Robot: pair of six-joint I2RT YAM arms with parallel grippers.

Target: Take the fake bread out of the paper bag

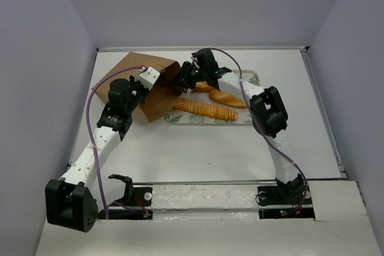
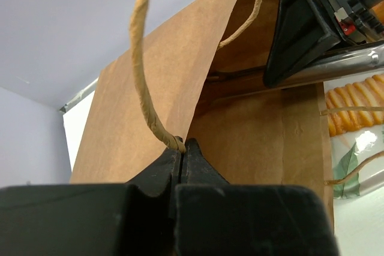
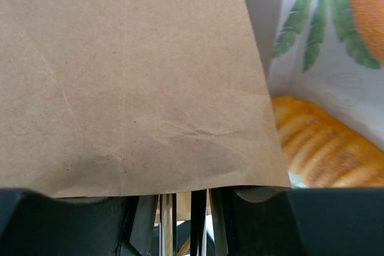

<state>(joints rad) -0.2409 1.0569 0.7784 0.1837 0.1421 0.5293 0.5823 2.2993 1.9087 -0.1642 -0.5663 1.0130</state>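
Left pincer (image 2: 182, 148): clamped on the twisted cord handle (image 2: 137, 58) of the tall brown kraft-paper bag (image 2: 144, 124); the cord loops slack.
Right pincer (image 1: 187, 82): at the bag's 3 o'clock; partly open.

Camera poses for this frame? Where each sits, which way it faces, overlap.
Top external: above and behind the bases, looking down on the table; both arms, paper bag, tray.
Left wrist: by the bag, facing along its side; left gripper shut on cord handle.
Right wrist: close against the bag's panel, facing the tray; right gripper along the bottom edge.
Shared: ribbed loaf in all three.
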